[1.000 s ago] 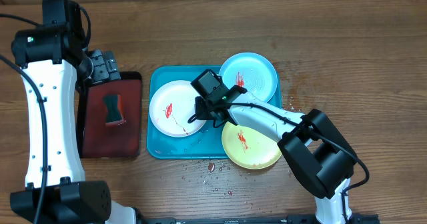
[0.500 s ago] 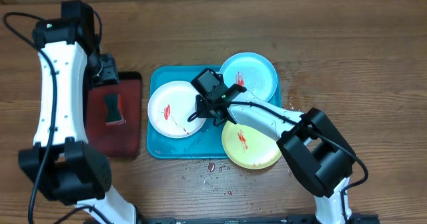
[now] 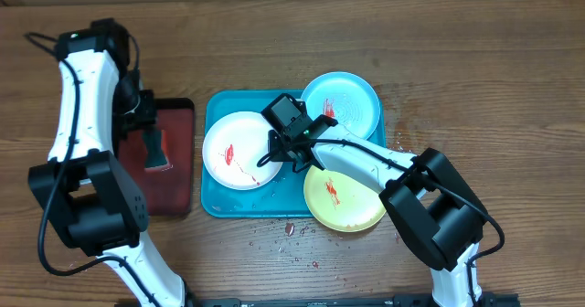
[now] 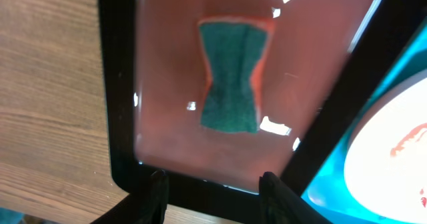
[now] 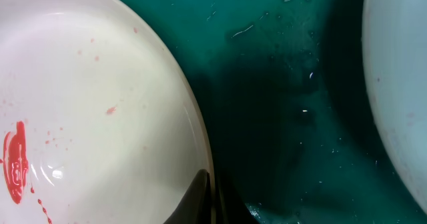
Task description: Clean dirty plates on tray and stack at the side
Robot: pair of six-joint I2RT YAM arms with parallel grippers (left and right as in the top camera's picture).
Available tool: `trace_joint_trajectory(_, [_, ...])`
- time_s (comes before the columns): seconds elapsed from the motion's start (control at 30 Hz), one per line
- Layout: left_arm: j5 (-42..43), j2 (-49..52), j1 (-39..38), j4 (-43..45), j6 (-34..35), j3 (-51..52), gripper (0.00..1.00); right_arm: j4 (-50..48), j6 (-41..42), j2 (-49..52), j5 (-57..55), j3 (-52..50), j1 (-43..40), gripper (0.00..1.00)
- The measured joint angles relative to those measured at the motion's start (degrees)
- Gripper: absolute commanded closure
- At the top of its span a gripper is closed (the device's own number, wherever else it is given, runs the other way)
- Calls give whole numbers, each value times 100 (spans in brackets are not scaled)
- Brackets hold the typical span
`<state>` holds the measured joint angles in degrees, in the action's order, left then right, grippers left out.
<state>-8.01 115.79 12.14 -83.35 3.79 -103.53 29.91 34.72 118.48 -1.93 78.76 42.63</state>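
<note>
Red-smeared white plate (image 5: 87, 104) on teal tray (image 5: 280, 117), claw fingertip (image 5: 197, 199) at its rim

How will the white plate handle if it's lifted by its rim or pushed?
The white plate looks thin and shallow, so probably light and stiff. Its glossy, smeared surface suggests a rim pinch could slip. Lying flat in the tray, it should slide rather than tip if pushed.

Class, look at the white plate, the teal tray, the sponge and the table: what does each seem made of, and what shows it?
White plate: likely plastic, glossy; highlights glint on it. Tray: likely plastic, smooth, with moulded rounded corners. Sponge: matt green scouring pad with an orange edge, perhaps foam. Table: wood or wood-look laminate; grain lines show.
</note>
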Motion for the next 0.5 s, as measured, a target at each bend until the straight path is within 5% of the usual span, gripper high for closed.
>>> trace_joint_trajectory(0.5, [352,7,212,1191,-103,1523,64,9,-2,0,2,0,0,96])
